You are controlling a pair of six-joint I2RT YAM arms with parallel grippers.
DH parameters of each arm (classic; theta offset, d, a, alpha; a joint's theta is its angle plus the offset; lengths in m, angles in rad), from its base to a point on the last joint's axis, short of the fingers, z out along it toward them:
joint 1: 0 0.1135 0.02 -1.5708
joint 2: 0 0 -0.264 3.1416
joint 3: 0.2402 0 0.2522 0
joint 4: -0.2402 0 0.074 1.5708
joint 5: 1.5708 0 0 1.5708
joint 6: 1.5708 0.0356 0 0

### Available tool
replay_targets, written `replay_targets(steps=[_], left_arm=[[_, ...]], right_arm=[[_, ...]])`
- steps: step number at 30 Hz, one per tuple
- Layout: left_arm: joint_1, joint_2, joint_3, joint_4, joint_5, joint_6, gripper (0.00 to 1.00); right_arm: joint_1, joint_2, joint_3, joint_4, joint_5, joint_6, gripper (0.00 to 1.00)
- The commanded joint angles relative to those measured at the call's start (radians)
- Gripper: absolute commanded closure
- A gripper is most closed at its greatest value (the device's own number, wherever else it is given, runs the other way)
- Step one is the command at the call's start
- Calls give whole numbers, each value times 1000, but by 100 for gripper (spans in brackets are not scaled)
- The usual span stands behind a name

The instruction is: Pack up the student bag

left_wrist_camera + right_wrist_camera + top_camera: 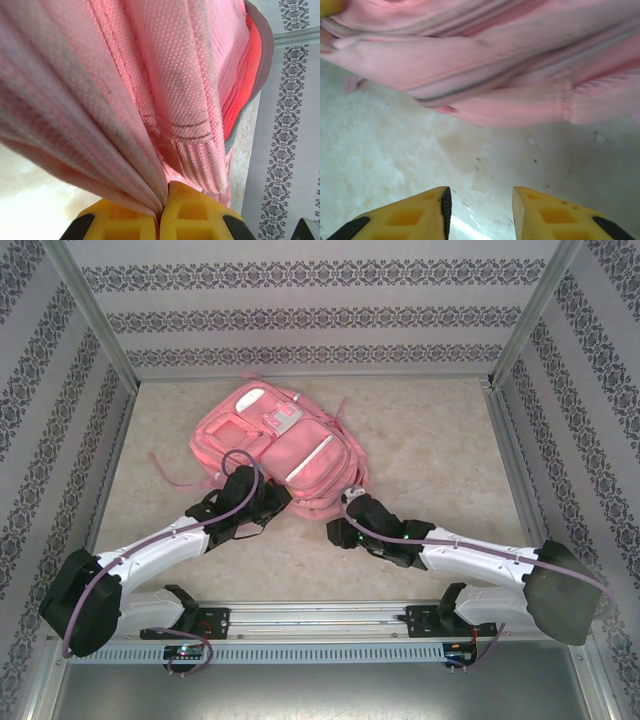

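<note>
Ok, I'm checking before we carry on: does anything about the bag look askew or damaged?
No damage shows. The student bag lies flat and slanted on the table, loose straps trailing to its left, and the left gripper pinches its fabric into a bunched fold.

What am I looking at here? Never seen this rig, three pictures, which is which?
Two robot arms are bolted at the near edge of the table. The overhead picture looks down from behind them; the other two come from cameras on each wrist, yellow fingers at the bottom. A pink student bag lies on the table. The left gripper is shut, pinching a fold of its fabric. The right gripper is open and holds nothing, over bare table just short of the bag.
</note>
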Motion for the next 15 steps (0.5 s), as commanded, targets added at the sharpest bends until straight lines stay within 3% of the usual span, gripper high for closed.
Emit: replay_targets(steps=[1, 5, 9, 15], left_arm=[[-37, -11, 73, 61, 4, 4, 100], [-56, -13, 95, 48, -21, -8, 100], [-87, -6, 121, 36, -58, -15, 100], [-118, 28, 142, 63, -70, -36, 100]], right_arm=[[30, 31, -7, 179, 61, -6, 58], [94, 57, -87, 402, 193, -113, 53], [126, 106, -109, 515, 323, -220, 53], [132, 181, -105, 585, 450, -251, 58]])
